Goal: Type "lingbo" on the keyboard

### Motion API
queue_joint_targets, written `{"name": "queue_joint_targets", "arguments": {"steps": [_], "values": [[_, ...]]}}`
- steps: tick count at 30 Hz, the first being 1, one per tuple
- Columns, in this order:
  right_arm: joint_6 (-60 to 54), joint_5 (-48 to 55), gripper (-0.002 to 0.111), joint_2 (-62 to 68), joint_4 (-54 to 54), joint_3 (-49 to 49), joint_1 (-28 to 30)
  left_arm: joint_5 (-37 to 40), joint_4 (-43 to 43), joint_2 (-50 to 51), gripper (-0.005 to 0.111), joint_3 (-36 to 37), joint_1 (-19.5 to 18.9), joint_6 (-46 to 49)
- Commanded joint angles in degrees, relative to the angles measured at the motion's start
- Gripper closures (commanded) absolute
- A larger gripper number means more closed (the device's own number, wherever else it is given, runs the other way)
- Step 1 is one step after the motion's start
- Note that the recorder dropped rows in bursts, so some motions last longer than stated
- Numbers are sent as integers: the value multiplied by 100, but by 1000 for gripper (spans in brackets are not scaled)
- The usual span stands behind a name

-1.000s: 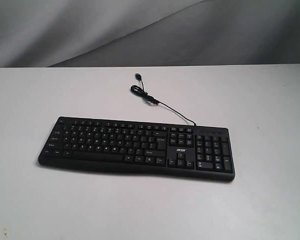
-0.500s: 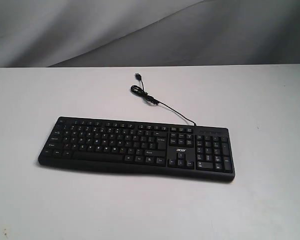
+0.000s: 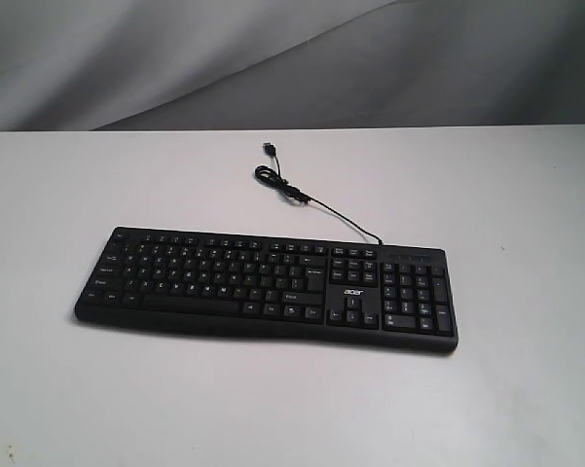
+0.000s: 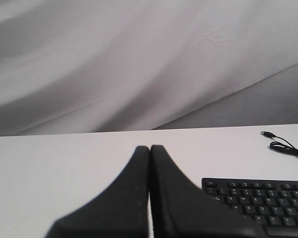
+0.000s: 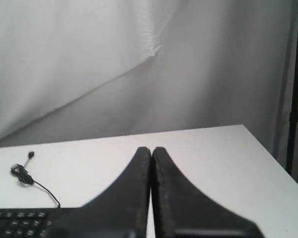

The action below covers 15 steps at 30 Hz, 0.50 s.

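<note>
- Exterior view: the keyboard (image 3: 268, 287) lies flat on the white table (image 3: 526, 195), near the middle, its long side running across the picture and its right end set slightly nearer the camera than its left
- Only this view takes in the whole board: the letter keys on the left, the number pad (image 3: 417, 297) on the right and a small white acer logo (image 3: 354, 292) between them
- The thin black cable (image 3: 321, 206) leaves the keyboard's far edge, makes a small loop and ends in a loose plug (image 3: 270, 148) lying on the table
- Neither arm shows in the exterior view; the grippers appear only in the wrist views
- Left wrist view: the left gripper (image 4: 149, 148) has its two black fingers pressed together with nothing between them, held above bare table beside the keyboard's left end and apart from it
- This view catches only one corner of the keyboard, cut off by the frame edge, with the plug and part of the loop beyond it
- Right wrist view: the right gripper (image 5: 151, 149) is likewise closed, finger against finger, holding nothing
- Here just a strip of keys shows at the frame's corner, partly hidden behind the blurred finger, while the cable's loop and plug are in plain sight
- A dark upright bar (image 5: 293, 89) past the table's edge shows in this view alone
- The key legends are too small or blurred to read in any view
- Grey draped cloth (image 3: 175, 58) fills the background behind the table
</note>
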<state>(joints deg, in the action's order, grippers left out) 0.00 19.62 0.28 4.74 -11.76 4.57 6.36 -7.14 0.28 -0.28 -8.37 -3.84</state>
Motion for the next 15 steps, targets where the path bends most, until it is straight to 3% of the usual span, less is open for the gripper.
{"name": "queue_joint_targets", "arguments": {"steps": [1,15], "values": [[47,-97,108,-28,-600,404,23,-56,-1,-28,106,28,38,-12],[135,-28,108,-28,-731,1176,23,-56,-1,-28,106,28,38,-12]]}}
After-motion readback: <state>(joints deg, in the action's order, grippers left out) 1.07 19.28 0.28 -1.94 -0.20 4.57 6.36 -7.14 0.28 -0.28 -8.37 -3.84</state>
